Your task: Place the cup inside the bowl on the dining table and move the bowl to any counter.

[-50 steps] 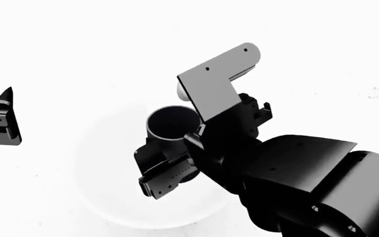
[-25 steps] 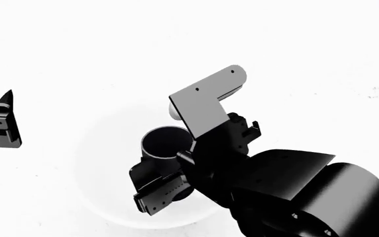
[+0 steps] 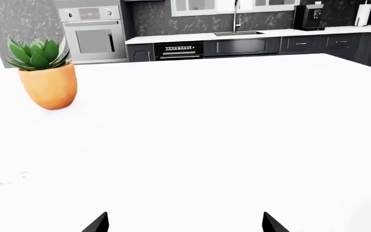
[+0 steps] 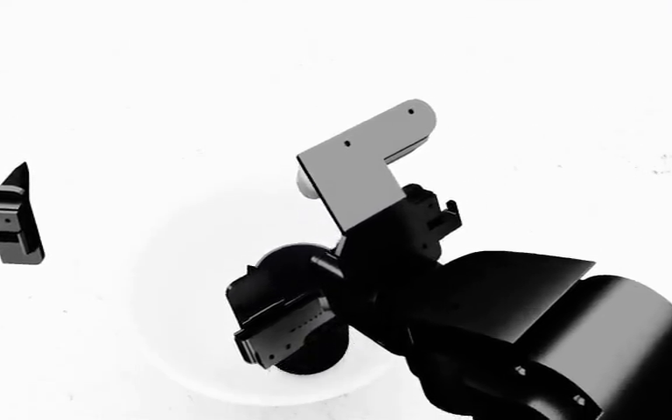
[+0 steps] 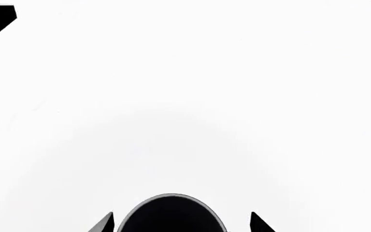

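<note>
The black cup (image 4: 295, 262) stands upright inside the wide white bowl (image 4: 172, 262) on the white dining table (image 4: 137, 87). My right gripper (image 4: 295, 306) is open around the cup's sides, low in the bowl. In the right wrist view the cup's dark mouth (image 5: 171, 217) sits between the fingertips of the right gripper (image 5: 180, 223), with the bowl's inside (image 5: 172, 145) beyond it. My left gripper (image 4: 3, 223) is open and empty, left of the bowl and apart from it. In the left wrist view the left gripper (image 3: 184, 223) shows only bare table (image 3: 205, 121) between its tips. The cup's handle is hidden.
An orange pot with a green plant (image 3: 50, 84) stands on the table's far side. Beyond the table runs the counter (image 3: 172, 37) with a sink and tap (image 3: 237, 33), dark cabinets below, and a wall oven (image 3: 95, 34).
My right gripper has lowered the cup into the bowl, and the cup's open mouth now sits deeper behind the gripper. The left gripper has barely moved.
</note>
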Tool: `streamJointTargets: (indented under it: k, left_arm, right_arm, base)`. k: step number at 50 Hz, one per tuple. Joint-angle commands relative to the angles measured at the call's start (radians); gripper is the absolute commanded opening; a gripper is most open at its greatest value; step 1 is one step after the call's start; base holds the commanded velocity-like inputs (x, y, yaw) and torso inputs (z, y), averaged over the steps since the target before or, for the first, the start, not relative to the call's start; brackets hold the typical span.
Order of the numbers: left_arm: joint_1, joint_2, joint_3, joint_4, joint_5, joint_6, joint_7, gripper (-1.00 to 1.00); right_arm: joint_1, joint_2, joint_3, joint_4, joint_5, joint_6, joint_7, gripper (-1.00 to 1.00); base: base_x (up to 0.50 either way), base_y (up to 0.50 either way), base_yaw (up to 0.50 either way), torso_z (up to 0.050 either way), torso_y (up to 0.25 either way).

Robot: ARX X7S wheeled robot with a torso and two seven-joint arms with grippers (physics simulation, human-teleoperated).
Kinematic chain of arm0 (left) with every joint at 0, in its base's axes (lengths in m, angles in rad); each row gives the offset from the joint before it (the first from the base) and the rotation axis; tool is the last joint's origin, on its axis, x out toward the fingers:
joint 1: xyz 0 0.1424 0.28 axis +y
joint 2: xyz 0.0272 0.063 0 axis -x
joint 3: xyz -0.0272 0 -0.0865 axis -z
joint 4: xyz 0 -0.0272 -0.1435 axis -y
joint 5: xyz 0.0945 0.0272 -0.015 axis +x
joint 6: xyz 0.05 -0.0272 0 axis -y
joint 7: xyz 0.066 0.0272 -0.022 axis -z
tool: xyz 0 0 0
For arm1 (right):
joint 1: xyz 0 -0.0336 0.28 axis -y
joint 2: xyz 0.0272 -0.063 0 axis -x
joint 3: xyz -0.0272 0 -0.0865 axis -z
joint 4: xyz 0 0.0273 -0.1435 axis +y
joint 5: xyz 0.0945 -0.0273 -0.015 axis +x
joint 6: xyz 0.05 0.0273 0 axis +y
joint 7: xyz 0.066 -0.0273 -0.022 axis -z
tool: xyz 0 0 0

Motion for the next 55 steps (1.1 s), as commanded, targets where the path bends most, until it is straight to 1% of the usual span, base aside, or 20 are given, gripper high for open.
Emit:
streamJointTargets:
  k: [1, 5, 12, 14, 17, 19, 21, 25, 28, 32, 34, 36, 39, 40, 44, 48, 52, 55]
  left_arm:
    - [-0.008, 0.011, 0.012, -0.005, 0.005, 0.002, -0.01, 1.0]
    - [-0.007, -0.006, 0.002, -0.01, -0.002, 0.005, 0.005, 1.0]
    - [-0.01, -0.001, 0.009, -0.011, -0.001, 0.005, 0.001, 1.0]
    - [-0.005, -0.015, -0.001, -0.012, -0.007, 0.008, 0.012, 1.0]
    - [-0.004, 0.007, 0.013, -0.007, 0.0, 0.008, -0.007, 1.0]
    - [-0.005, 0.006, 0.015, -0.008, 0.001, 0.008, -0.007, 1.0]
    - [0.003, -0.006, 0.005, -0.007, -0.004, 0.011, 0.002, 1.0]
    - [-0.003, -0.002, 0.01, -0.005, -0.005, 0.007, -0.003, 1.0]
    - [-0.005, 0.003, 0.014, -0.006, -0.003, 0.007, -0.008, 1.0]
    - [-0.003, 0.002, 0.017, -0.006, -0.004, 0.007, -0.008, 1.0]
    - [0.0, -0.003, 0.011, -0.006, -0.007, 0.008, -0.005, 1.0]
    - [-0.003, 0.007, 0.021, -0.01, 0.0, 0.011, -0.011, 1.0]
    - [0.007, -0.019, 0.003, -0.012, -0.011, 0.014, 0.01, 1.0]
    - [0.006, -0.017, 0.005, -0.012, -0.01, 0.014, 0.007, 1.0]
    - [0.008, -0.019, 0.003, -0.009, -0.013, 0.013, 0.006, 1.0]
    - [0.006, -0.004, 0.014, -0.008, -0.007, 0.012, -0.008, 1.0]
    - [0.007, 0.005, 0.02, -0.007, -0.005, 0.015, -0.015, 1.0]
    - [0.016, -0.007, 0.011, -0.008, -0.01, 0.019, -0.004, 1.0]
  right_arm:
    - [0.068, 0.009, 0.032, -0.006, 0.018, 0.023, 0.017, 1.0]
    - [0.099, 0.015, 0.06, -0.024, 0.041, 0.042, 0.037, 1.0]
    - [0.159, 0.041, 0.125, -0.046, 0.083, 0.082, 0.085, 1.0]
    - [0.168, 0.048, 0.163, -0.05, 0.108, 0.095, 0.111, 1.0]
    - [0.174, 0.076, 0.201, -0.053, 0.131, 0.114, 0.139, 1.0]
    - [0.17, 0.09, 0.211, -0.058, 0.137, 0.118, 0.149, 1.0]
    - [0.151, 0.101, 0.251, -0.06, 0.161, 0.127, 0.183, 1.0]
    - [0.099, 0.118, 0.319, -0.06, 0.209, 0.139, 0.246, 1.0]
    - [0.029, 0.131, 0.373, -0.052, 0.241, 0.131, 0.282, 1.0]
    - [-0.014, 0.142, 0.409, -0.05, 0.261, 0.122, 0.307, 1.0]
    - [-0.05, 0.129, 0.477, -0.02, 0.318, 0.135, 0.397, 1.0]
    - [-0.066, 0.132, 0.49, -0.025, 0.331, 0.132, 0.404, 1.0]
    - [-0.096, 0.127, 0.506, -0.016, 0.356, 0.135, 0.424, 1.0]
    - [-0.104, 0.125, 0.51, -0.013, 0.362, 0.133, 0.428, 1.0]
    - [-0.162, 0.099, 0.544, 0.011, 0.405, 0.117, 0.446, 1.0]
    - [-0.195, 0.06, 0.59, 0.046, 0.481, 0.106, 0.503, 1.0]
    - [-0.212, 0.046, 0.588, 0.084, 0.488, 0.096, 0.489, 1.0]
    - [-0.229, 0.031, 0.586, 0.108, 0.484, 0.082, 0.471, 1.0]
  base:
    - [0.0, 0.0, 0.0, 0.0, 0.0]
    - [0.0, 0.0, 0.0, 0.0, 0.0]
    - [0.0, 0.0, 0.0, 0.0, 0.0]
    - [0.0, 0.0, 0.0, 0.0, 0.0]
    - [0.0, 0.0, 0.0, 0.0, 0.0]
    - [0.0, 0.0, 0.0, 0.0, 0.0]
    - [0.0, 0.0, 0.0, 0.0, 0.0]
    - [0.0, 0.0, 0.0, 0.0, 0.0]
    - [0.0, 0.0, 0.0, 0.0, 0.0]
    - [0.0, 0.0, 0.0, 0.0, 0.0]
    - [0.0, 0.0, 0.0, 0.0, 0.0]
    - [0.0, 0.0, 0.0, 0.0, 0.0]
    - [0.0, 0.0, 0.0, 0.0, 0.0]
    - [0.0, 0.0, 0.0, 0.0, 0.0]
    - [0.0, 0.0, 0.0, 0.0, 0.0]
    - [0.0, 0.0, 0.0, 0.0, 0.0]
    - [0.0, 0.0, 0.0, 0.0, 0.0]
    - [0.0, 0.0, 0.0, 0.0, 0.0]
